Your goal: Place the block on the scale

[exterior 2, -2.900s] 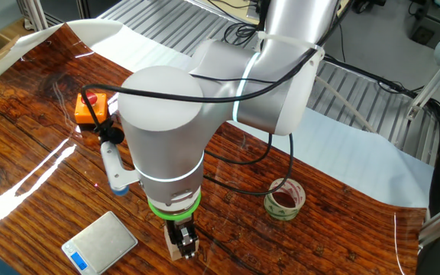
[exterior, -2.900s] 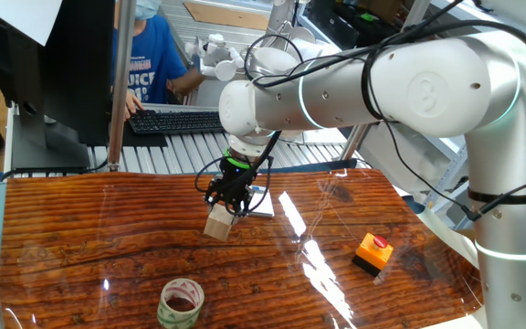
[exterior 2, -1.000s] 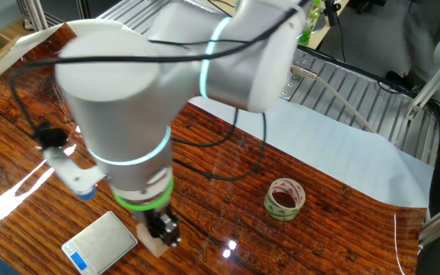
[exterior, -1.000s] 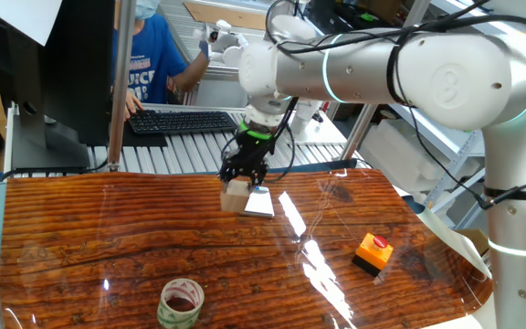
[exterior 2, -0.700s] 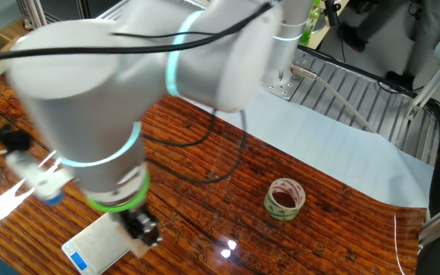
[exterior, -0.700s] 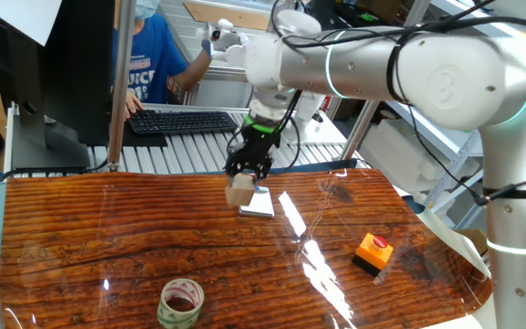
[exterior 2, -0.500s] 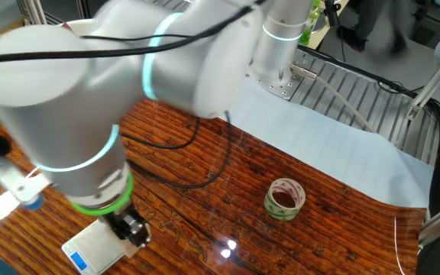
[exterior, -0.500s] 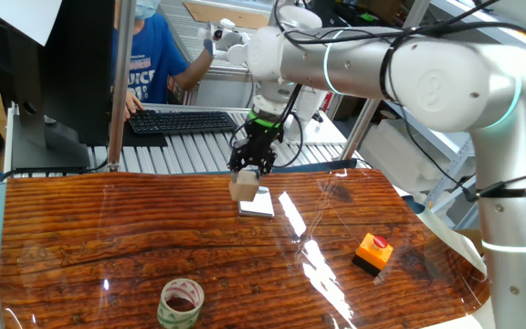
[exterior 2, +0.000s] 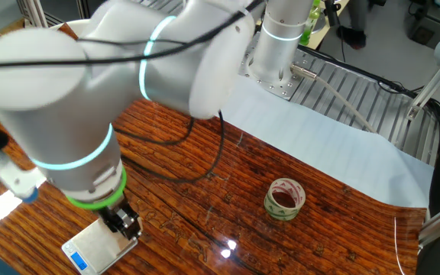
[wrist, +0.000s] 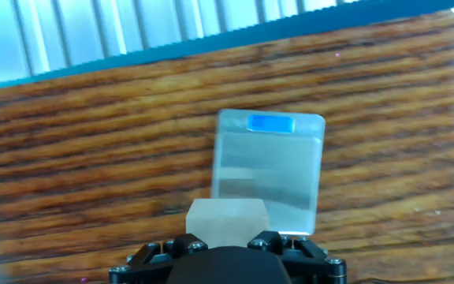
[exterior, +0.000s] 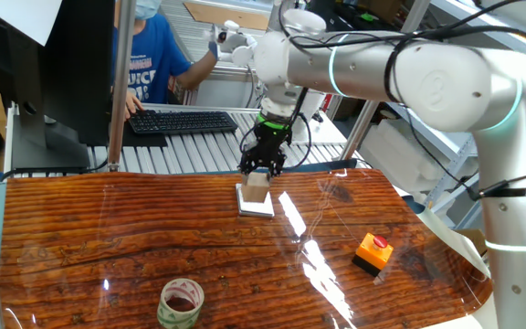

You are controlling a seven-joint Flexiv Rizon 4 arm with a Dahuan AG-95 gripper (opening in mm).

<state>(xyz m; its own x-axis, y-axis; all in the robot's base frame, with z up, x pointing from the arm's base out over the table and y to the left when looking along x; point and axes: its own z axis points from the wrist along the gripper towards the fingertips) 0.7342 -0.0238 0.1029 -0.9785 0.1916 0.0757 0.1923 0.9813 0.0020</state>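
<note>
A glossy, dark-grained wooden table (exterior: 89,247) fills the scene, with a person in a blue shirt (exterior: 149,55) typing on a black keyboard (exterior: 179,121) behind it at 11 o'clock. A roll of tape (exterior: 182,302) lies near the front edge at 7 o'clock. At centre, the gripper (exterior: 260,168) grips the wooden block (exterior: 257,183) between narrowed fingers, held over the silver scale (exterior: 256,203); whether block and plate touch is unclear. An orange button box (exterior: 373,253) sits well apart at 4 o'clock.
</note>
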